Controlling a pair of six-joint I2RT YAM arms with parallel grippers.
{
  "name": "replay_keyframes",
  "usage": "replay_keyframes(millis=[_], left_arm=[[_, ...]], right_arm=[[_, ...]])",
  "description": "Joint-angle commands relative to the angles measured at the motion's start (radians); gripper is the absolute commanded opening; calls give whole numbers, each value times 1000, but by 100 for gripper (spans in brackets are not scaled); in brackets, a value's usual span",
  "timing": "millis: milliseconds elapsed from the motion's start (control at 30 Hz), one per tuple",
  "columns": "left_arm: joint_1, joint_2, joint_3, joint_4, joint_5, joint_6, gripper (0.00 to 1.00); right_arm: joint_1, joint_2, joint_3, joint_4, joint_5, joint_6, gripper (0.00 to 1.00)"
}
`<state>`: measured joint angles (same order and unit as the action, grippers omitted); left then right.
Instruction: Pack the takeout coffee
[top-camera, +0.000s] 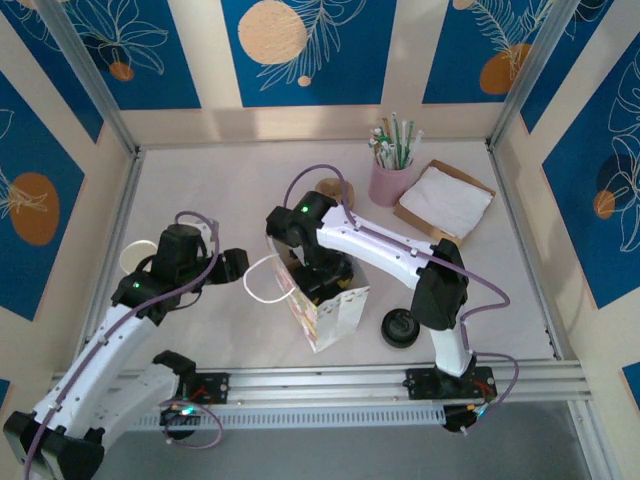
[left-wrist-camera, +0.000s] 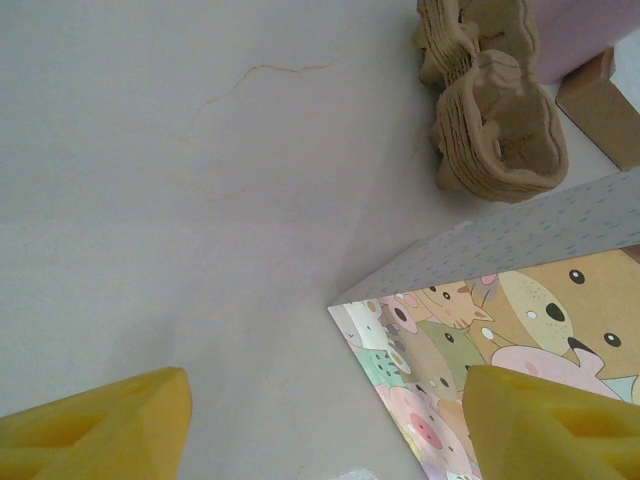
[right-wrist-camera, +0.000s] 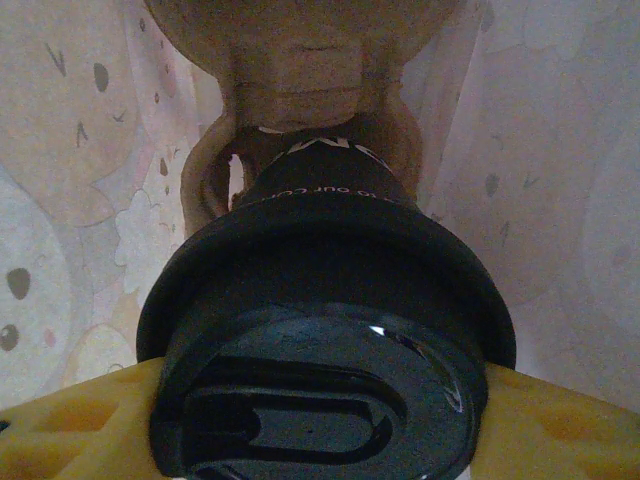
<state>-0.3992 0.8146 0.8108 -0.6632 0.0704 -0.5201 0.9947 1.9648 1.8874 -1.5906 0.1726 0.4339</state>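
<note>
The takeout coffee (right-wrist-camera: 320, 300) sits down inside the paper bag (top-camera: 335, 315) printed with cartoon animals, its black lid facing my right wrist camera. I see the right gripper (right-wrist-camera: 320, 420) closed around that lid, with yellow fingers (right-wrist-camera: 80, 425) pressed to either side of it. The left gripper (left-wrist-camera: 320, 430) hangs just beside the bag's corner, its jaws wide apart and holding nothing.

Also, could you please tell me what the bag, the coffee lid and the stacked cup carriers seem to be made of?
The bag: printed paper, matte, with crisp folded edges. The takeout coffee lid: probably black plastic, smooth, with a glossy highlight. The cup carriers: moulded paper pulp by the look, rough, tan, layered.
</note>
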Motion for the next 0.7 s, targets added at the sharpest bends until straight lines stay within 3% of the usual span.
replay_keyframes(millis=[0, 667], left_arm=[[6, -2, 31, -9, 14, 9, 72], [7, 3, 39, -10, 16, 10, 72]], right_arm=[[7, -39, 2, -15, -15, -9, 63], [11, -41, 1, 0, -12, -13, 63]])
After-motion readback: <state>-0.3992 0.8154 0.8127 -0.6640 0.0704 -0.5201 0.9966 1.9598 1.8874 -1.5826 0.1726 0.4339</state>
